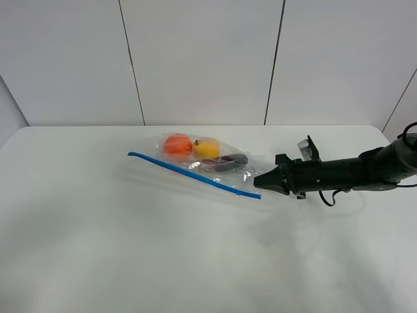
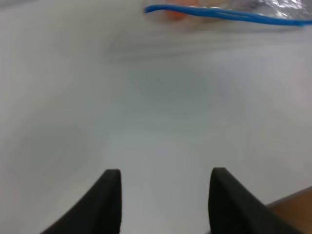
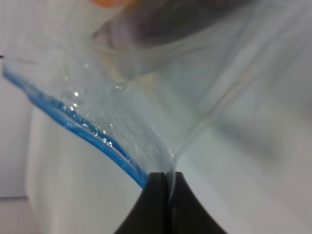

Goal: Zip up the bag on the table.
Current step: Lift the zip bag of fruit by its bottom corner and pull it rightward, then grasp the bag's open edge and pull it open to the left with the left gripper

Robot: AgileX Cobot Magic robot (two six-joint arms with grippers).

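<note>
The bag [image 1: 215, 163] lies on the white table [image 1: 163, 248], clear plastic with a blue zipper strip [image 1: 189, 173] along its near edge and orange, yellow and dark purple items inside. My right gripper [image 1: 259, 182] is shut on the bag's right end by the strip; in the right wrist view its fingertips [image 3: 168, 187] pinch the plastic [image 3: 161, 97] next to the strip [image 3: 83, 129]. My left gripper [image 2: 163, 195] is open and empty over bare table, with the strip [image 2: 219, 14] far ahead. The left arm is out of the high view.
A grey panelled wall [image 1: 208, 59] stands behind the table's far edge. The right arm [image 1: 352, 171] stretches in low from the right edge. A brown patch [image 2: 292, 214] shows past the table's edge in the left wrist view.
</note>
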